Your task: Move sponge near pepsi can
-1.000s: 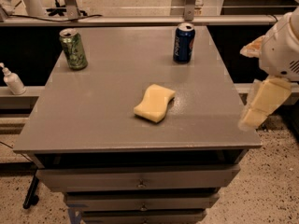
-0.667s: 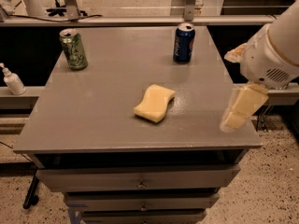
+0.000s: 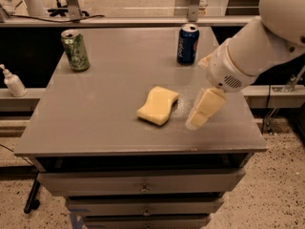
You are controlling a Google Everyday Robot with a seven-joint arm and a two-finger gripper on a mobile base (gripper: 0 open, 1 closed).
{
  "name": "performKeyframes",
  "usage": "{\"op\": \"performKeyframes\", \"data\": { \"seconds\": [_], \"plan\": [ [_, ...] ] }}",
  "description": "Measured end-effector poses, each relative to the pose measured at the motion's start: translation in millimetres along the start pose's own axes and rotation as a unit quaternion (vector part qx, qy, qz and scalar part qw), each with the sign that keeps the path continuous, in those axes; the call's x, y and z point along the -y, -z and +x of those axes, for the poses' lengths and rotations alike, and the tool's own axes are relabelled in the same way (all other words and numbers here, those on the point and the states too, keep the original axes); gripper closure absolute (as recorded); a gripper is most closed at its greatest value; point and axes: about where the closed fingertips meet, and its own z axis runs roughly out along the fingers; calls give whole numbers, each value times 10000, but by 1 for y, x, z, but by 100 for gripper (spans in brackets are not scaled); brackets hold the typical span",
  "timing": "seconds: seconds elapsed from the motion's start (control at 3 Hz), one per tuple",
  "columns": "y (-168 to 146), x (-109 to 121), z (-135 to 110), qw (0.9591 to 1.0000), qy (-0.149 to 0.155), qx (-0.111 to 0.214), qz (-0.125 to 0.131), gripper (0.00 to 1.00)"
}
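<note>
Your gripper (image 3: 197,93) hangs over the right part of the grey table (image 3: 95,123), just right of the sponge (image 3: 158,105), its fingers spread with nothing between them. The sponge lies flat near the table's middle. The pepsi can (image 3: 188,44) stands upright toward the back edge, apart from the sponge. A green can (image 3: 75,50) stands at the back left.

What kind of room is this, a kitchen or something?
Probably a robotics lab or workshop, not a kitchen: a grey drawer cabinet serves as the table, it stands on a hard speckled floor, and the robot's pale yellow hand hovers beside the pale yellow foam sponge.
</note>
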Motion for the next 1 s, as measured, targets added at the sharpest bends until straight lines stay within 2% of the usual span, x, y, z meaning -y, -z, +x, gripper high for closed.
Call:
{"op": "performKeyframes", "data": {
  "seconds": [0.67, 1.0],
  "plan": [
    [-59, 8, -20, 9973, -585, 419, -148, 0],
    [-78, 8, -25, 9950, -837, 480, -247, 17]
  ]
}}
